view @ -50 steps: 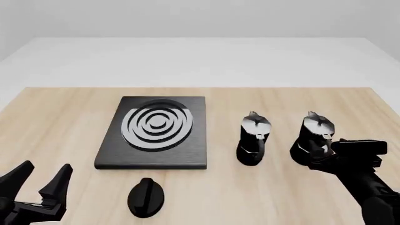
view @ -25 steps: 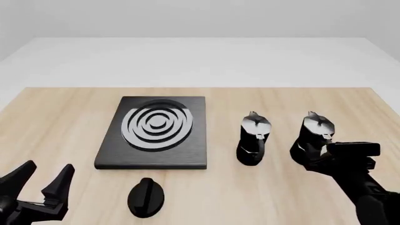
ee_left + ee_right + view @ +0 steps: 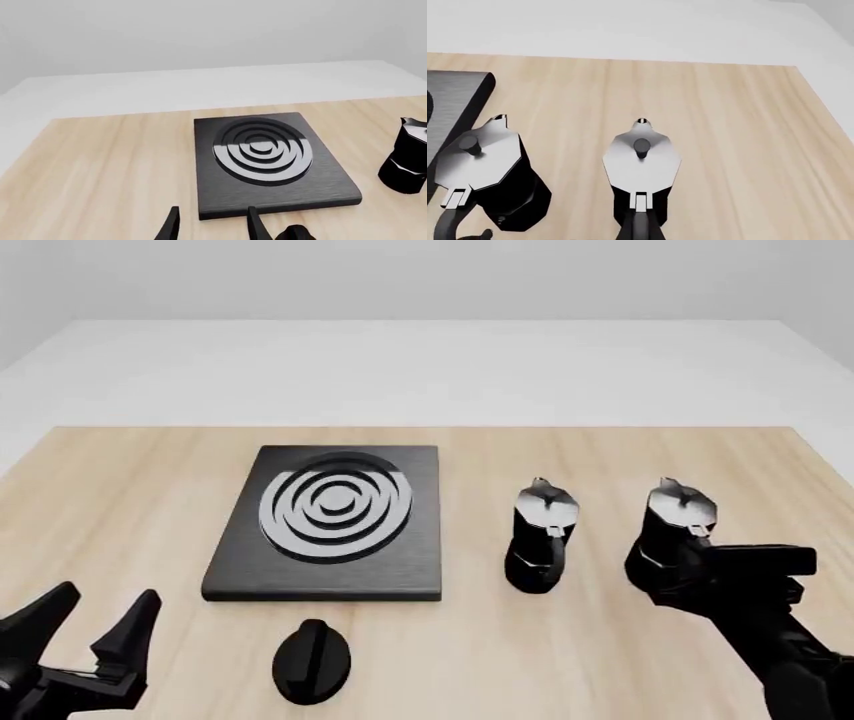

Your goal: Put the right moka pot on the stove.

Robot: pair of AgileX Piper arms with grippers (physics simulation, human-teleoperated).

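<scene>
Pale wood-grain surface [image 3: 160,480]. Flat black stove [image 3: 328,523] with silver concentric rings. Right of stove, 2 faceted black moka pots, upright: second moka pot [image 3: 541,537] nearer, right moka pot [image 3: 674,535] farther, waisted, shiny silver lid, curved handle. Right claw [image 3: 694,575] at its handle; grip impossible to tell. Left claw [image 3: 91,625] spread apart, empty, below stove. Black oval knob [image 3: 311,661] beside.

The front view looks down from above the table's near edge, taking in the whole wooden table [image 3: 134,490]. The left wrist view sits low, facing the stove [image 3: 267,160] [image 3: 334,525]. The right wrist view hovers close above both moka pots, which the front view shares.
</scene>
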